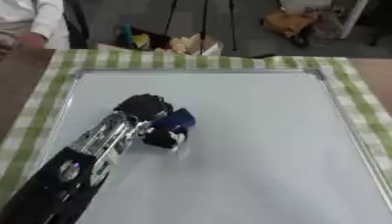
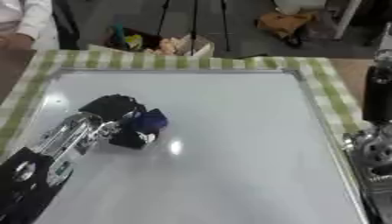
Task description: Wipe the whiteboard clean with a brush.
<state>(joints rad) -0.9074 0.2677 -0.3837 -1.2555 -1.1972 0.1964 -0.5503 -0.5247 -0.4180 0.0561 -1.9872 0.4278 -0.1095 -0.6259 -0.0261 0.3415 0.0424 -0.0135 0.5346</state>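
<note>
The left robot hand [image 1: 149,114], its arm reaching in from the lower left, curls its fingers round a blue brush [image 1: 175,121] pressed against the left half of the whiteboard [image 1: 253,144]. The board lies flat on a green checked cloth [image 1: 356,98] covering the tabletop. At the right edge, the right arm [image 2: 376,131] stands upright, its robot hand out of sight.

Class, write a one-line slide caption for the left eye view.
The left hand holds a blue brush on the whiteboard.
</note>
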